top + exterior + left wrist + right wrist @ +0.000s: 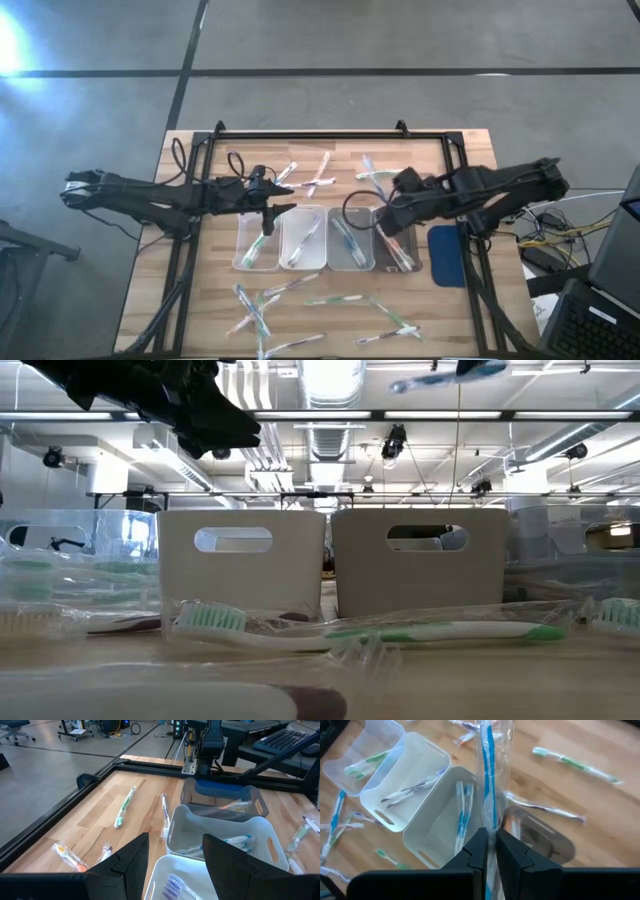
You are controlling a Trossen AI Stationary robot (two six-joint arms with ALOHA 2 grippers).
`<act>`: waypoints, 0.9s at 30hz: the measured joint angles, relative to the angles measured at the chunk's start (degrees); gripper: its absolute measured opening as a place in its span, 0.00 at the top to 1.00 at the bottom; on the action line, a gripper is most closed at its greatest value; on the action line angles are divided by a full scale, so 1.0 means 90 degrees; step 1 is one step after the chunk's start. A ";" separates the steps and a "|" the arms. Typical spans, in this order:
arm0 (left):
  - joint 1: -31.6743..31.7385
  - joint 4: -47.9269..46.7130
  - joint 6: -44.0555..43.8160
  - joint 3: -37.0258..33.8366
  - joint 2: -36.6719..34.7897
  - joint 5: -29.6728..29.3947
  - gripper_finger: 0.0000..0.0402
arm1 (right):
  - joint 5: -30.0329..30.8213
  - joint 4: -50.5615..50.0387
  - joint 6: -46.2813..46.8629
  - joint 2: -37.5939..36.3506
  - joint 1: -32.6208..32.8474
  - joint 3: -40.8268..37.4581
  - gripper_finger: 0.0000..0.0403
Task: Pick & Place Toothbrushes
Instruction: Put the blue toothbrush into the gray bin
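Note:
Wrapped toothbrushes lie loose on the wooden table, some toward the far edge [312,176] and some toward the near edge [300,305]. Others lie inside the row of bins [325,240]. My right gripper [490,851] is shut on a blue toothbrush [487,770] in clear wrap, above the right-hand bins. My left gripper [175,847] stands open over the far rim of the left bins [220,832], with nothing between its fingers. My right gripper pinches the blue toothbrush's wrapped handle [490,822] between its two fingers, coming from above at a slant. The brush sticks out past the fingertips and is lifted clear over the bins. Some wrap reaches back between the fingers.
A black metal frame [330,135] runs round the table's far edge and both sides. A blue pad [447,255] lies right of the bins. One green-and-white toothbrush [360,632] lies close to the near edge, in front of two white bins [330,560].

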 joint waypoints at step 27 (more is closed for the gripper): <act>0.0000 -0.0007 0.0000 0.0000 -0.0002 0.0000 0.53 | -0.0978 0.1285 -0.0821 0.1600 -0.0015 -0.0866 0.94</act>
